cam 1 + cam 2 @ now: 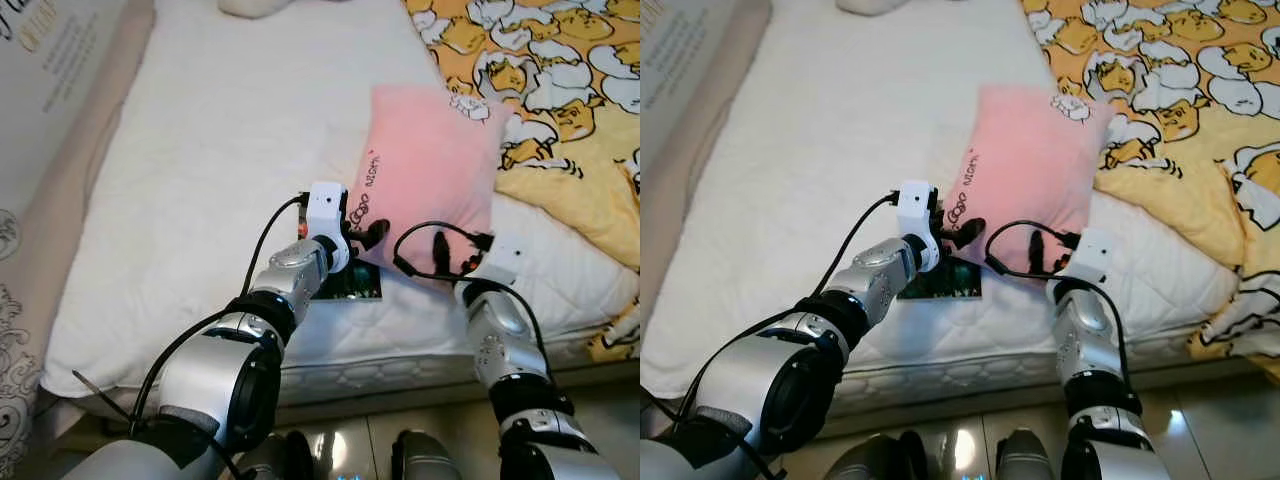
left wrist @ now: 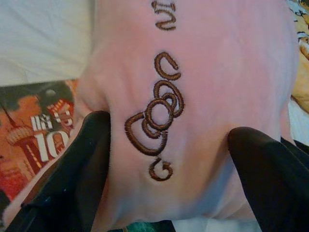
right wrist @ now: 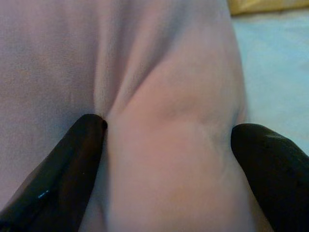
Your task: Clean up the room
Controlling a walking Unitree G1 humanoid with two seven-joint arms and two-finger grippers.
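While the pink pillow [image 1: 430, 175] lies on the white bed [image 1: 200, 180], its near edge is pinched by the left gripper [image 2: 169, 159] and right gripper [image 3: 169, 159], fingers clamped on bunched fabric; a book [image 1: 350, 285] is tucked under that edge.

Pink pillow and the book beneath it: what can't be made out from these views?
- Book: the pink pillow and left gripper cover most of it in the eye views; its title is unreadable.
- Pillow lettering: cut off by the left wrist view's edge; too small in the eye views.
- Right gripper: its fingers press into the pillow's fabric; a black cable loops in front of them in the eye views.
- White object: cut off by the frame edge.
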